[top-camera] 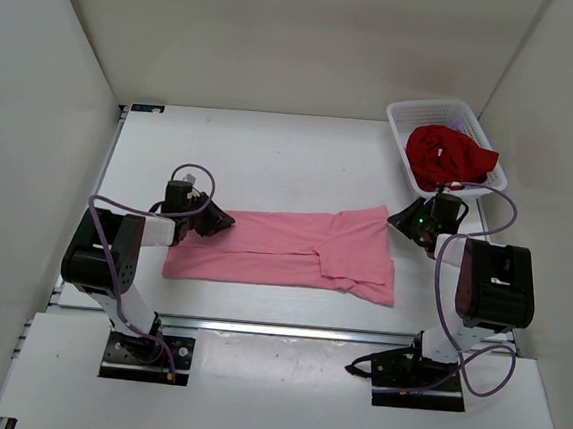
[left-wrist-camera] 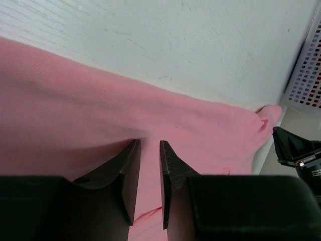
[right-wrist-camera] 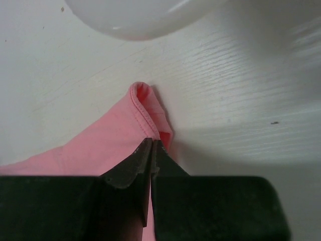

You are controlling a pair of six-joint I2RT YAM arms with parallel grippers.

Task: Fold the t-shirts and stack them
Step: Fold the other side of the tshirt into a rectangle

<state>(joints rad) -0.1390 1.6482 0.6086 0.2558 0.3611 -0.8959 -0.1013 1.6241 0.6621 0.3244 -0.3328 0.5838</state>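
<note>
Pink t-shirt [top-camera: 283,249]: is lying spread flat across the middle of the white table [top-camera: 272,153], stretching sideways between the two grippers, with one part folded over at its right half.
Left gripper [top-camera: 221,222]: is sitting low at the upper left edge of the pink t-shirt. In the left wrist view its fingers [left-wrist-camera: 130,170] are standing with a narrow gap between them and pink cloth is showing in that gap. I cannot tell whether they are pinching the fabric or only resting over it.
Right gripper [top-camera: 403,221]: is reaching down at the upper right corner of the shirt. In the right wrist view its fingers [right-wrist-camera: 133,168] are pressing together on the stitched hem, and the corner of cloth is bunching up just past the tips.
Dark red t-shirt [top-camera: 442,153]: is lying crumpled in the basket.
White mesh basket [top-camera: 401,114]: is standing at the far right corner of the table, just behind the right gripper and apart from the pink shirt.
Shirt surface: is showing soft creases near the left fingers, smoother towards the far edge.
</note>
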